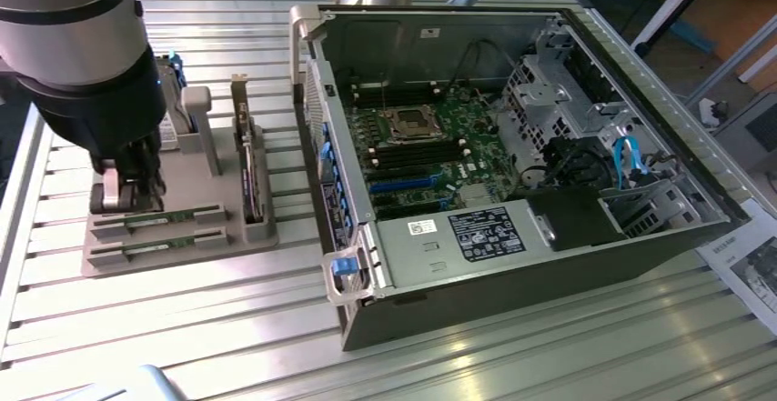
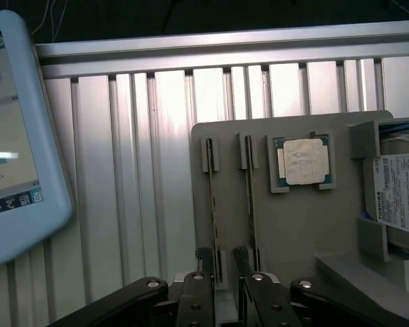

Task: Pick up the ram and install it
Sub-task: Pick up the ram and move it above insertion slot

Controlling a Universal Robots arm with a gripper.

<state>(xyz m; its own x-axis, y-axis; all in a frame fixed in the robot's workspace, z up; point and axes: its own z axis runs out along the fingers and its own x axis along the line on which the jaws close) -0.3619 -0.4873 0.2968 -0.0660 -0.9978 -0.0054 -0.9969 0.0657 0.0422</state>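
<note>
Hovering over the ram, end effector spread wide, holding nothing.
The computer case lies open on the worktop, motherboard upward for access; in the grey holder the ram stands on edge beside its twin, letting the jaws straddle it.

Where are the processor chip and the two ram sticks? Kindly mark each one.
processor chip [image 2: 304,161]: wrist view, centre of its silver lid.
ram stick nearer the chip [image 2: 251,204]: wrist view, middle of its thin edge.
other ram stick [image 2: 213,204]: wrist view, middle of its thin edge.
</note>
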